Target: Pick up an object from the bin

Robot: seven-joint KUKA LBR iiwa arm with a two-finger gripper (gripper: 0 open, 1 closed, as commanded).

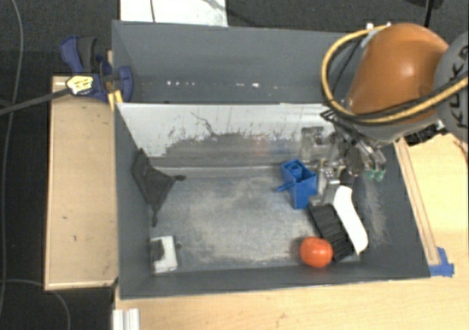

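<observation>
My gripper hangs low at the right side of the bin, under the orange dome. A blue plastic block lies right against its left side; whether the two touch I cannot tell. Just below the gripper lies a brush with a white handle and black bristles, angled toward the bin's front right. An orange ball rests by the brush's lower end, close to the front wall.
A dark grey folded piece lies at the bin's left side. A small white and grey thing sits in the front left corner. The arm and its cables cover the bin's back right corner.
</observation>
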